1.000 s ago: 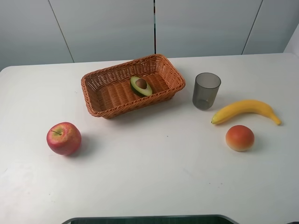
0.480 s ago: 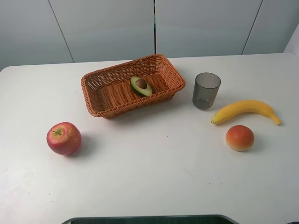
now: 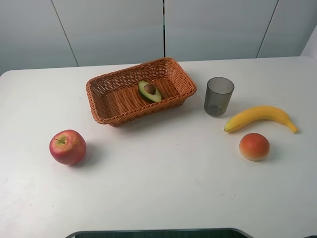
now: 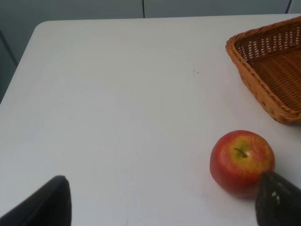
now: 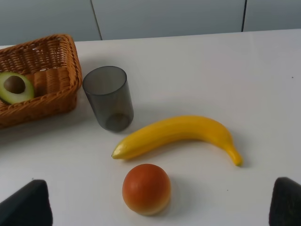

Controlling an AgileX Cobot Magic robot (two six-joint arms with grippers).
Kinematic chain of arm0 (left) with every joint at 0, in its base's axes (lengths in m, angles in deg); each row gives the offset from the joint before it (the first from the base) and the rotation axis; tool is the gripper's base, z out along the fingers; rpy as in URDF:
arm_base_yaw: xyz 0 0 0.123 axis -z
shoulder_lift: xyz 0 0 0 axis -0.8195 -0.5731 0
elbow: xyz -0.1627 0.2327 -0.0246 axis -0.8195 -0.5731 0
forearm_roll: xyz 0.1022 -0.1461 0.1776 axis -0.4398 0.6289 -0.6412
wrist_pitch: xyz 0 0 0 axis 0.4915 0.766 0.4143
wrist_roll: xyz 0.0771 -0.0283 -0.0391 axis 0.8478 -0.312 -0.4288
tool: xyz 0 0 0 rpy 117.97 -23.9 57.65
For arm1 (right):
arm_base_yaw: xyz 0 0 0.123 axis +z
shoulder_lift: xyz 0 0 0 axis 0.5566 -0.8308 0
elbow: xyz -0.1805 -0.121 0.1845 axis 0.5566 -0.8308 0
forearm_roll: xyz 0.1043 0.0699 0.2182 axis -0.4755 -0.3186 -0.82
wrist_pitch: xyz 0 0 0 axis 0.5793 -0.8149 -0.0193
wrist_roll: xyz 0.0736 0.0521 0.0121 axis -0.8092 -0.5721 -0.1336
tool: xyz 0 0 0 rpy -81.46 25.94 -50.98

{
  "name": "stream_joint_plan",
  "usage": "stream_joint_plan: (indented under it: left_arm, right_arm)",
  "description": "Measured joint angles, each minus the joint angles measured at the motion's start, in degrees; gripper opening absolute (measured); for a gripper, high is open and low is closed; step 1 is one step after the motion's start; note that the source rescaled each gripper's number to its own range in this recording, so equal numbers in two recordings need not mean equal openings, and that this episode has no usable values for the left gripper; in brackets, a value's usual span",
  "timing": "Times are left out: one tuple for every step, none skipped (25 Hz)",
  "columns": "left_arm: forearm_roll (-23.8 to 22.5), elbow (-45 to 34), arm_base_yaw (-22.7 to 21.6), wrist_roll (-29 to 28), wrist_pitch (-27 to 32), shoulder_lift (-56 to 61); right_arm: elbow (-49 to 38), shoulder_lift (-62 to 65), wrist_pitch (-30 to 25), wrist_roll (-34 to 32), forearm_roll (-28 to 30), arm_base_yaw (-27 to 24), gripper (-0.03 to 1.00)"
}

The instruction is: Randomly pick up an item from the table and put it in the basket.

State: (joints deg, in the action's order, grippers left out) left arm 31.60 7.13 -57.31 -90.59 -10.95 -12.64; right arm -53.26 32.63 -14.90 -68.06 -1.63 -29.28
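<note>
The halved avocado [image 3: 149,91] lies cut face up inside the wicker basket [image 3: 106,104] at the back middle of the white table [image 3: 163,183]. It also shows in the right wrist view [image 5: 15,87], in the basket [image 5: 44,77]. The basket's corner shows in the left wrist view [image 4: 263,70]. My left gripper [image 4: 164,202] is open and empty, its fingertips [image 4: 44,205] wide apart near the red apple [image 4: 241,162]. My right gripper [image 5: 160,207] is open and empty, its fingertips [image 5: 26,205] wide apart over the table. Neither gripper shows in the exterior high view.
A red apple [image 3: 68,147] sits at the front left. A grey translucent cup [image 3: 218,96] stands right of the basket. A banana [image 3: 260,117] and an orange-red round fruit [image 3: 254,147] lie on the right. A dark edge [image 3: 158,233] runs along the table's front.
</note>
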Motion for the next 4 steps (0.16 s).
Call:
stream_joint_plan:
  left_arm:
    - [0.00, 0.00, 0.00, 0.00, 0.00, 0.00]
    - [0.00, 0.00, 0.00, -0.10, 0.00, 0.00]
    - [0.00, 0.00, 0.00, -0.10, 0.00, 0.00]
    - [0.00, 0.00, 0.00, -0.10, 0.00, 0.00]
  right_arm:
    - [0.00, 0.00, 0.00, 0.00, 0.00, 0.00, 1.00]
    - [0.00, 0.00, 0.00, 0.00, 0.00, 0.00, 1.00]
    - [0.00, 0.00, 0.00, 0.00, 0.00, 0.00, 1.00]
    - [0.00, 0.00, 0.00, 0.00, 0.00, 0.00, 1.00]
